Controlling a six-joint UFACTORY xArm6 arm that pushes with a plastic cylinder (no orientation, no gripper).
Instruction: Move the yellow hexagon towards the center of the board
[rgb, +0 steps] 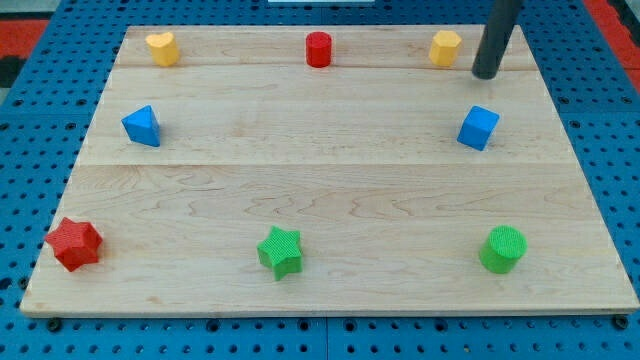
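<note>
Since the rod ends in a bare tip with no jaws, nothing here spreads, presses together or pinches; you only push.

Tip: my tip (485, 73) rests on the board (330, 190) near the view's top right, just beside the yellow hexagon (446, 47) on its right and slightly lower, apparently not touching it.

Target block: the yellow hexagon sits at the view's top edge, right of the red cylinder (318, 49), well apart from the board's centre.

Push line: the centre lies down and to the view's left of the hexagon, so you want the tip behind it, at its upper right.

Approach: swing round the hexagon's right side without clipping it, then settle at its far corner before you push.

Contact: meet a flat face squarely; an off-centre touch will likely spin the block and send it sideways.

Neighbours: the blue cube (479, 128) is below the tip; keep clear of it as you reposition.

Pace: push slowly, correcting if the hexagon drifts towards the red cylinder.
</note>
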